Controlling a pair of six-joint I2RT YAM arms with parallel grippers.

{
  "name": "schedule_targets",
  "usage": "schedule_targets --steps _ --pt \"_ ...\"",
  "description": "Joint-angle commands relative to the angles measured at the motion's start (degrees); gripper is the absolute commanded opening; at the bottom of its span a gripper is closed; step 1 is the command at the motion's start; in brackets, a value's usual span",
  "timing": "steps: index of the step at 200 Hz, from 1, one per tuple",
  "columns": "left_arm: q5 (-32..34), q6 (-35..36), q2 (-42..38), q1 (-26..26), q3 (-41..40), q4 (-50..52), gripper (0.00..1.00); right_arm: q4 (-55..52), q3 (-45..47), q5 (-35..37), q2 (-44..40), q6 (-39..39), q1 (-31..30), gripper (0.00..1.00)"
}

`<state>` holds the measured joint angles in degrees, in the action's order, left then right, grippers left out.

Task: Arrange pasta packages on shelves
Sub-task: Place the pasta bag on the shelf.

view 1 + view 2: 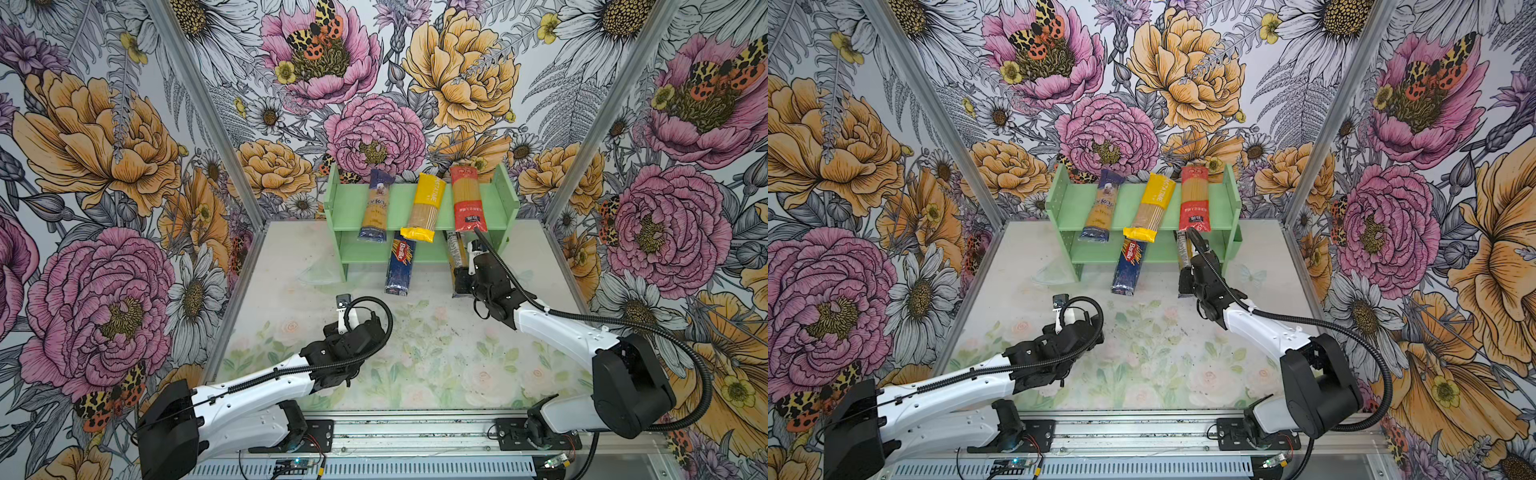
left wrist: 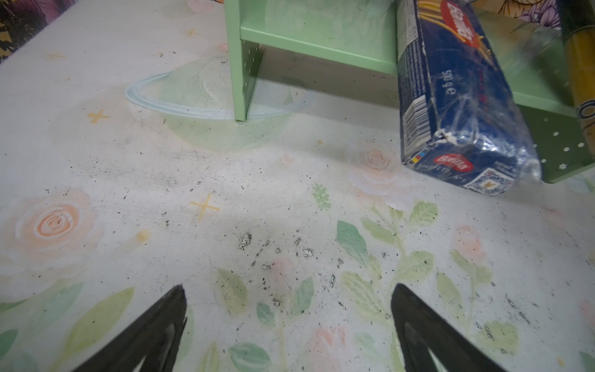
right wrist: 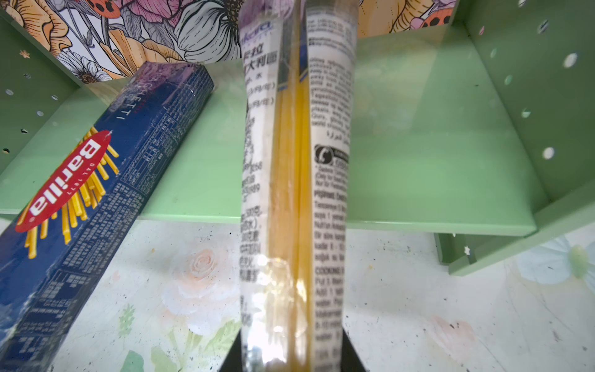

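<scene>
Right pincer [image 3: 296, 354] pinching clear white-label packet [image 3: 293, 180], far end over lower tier of rack [image 1: 509, 195]. Barilla packet [image 1: 400, 266] beside it there, overhanging. Top tier: blue-ended packet [image 1: 376, 208], yellow packet [image 1: 428, 203], red packet [image 1: 467, 199]. Left pincer [image 2: 289, 322] spread, empty, in front of rack. Looks like last one to seat.

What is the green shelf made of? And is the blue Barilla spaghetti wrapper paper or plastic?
The green shelf looks like thin painted metal: flat, slightly glossy panels with scattered small cut-out holes, some star-shaped, in the sides. The Barilla packet looks like thin glossy plastic film, not paper: in the left wrist view its end is crinkled and catches the light.
</scene>
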<state>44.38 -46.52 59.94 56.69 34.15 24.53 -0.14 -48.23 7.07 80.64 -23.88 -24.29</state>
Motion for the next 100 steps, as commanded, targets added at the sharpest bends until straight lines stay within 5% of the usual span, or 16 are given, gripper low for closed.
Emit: schedule_targets --steps 1,100 --pt "-0.1 0.4 -0.9 -0.6 -0.2 -0.5 0.99 13.8 -0.7 1.3 -3.5 1.1 0.2 0.11" --pt "0.1 0.5 -1.1 -0.6 -0.2 -0.4 0.99 23.5 1.1 1.1 -2.6 0.7 -0.2 0.11"
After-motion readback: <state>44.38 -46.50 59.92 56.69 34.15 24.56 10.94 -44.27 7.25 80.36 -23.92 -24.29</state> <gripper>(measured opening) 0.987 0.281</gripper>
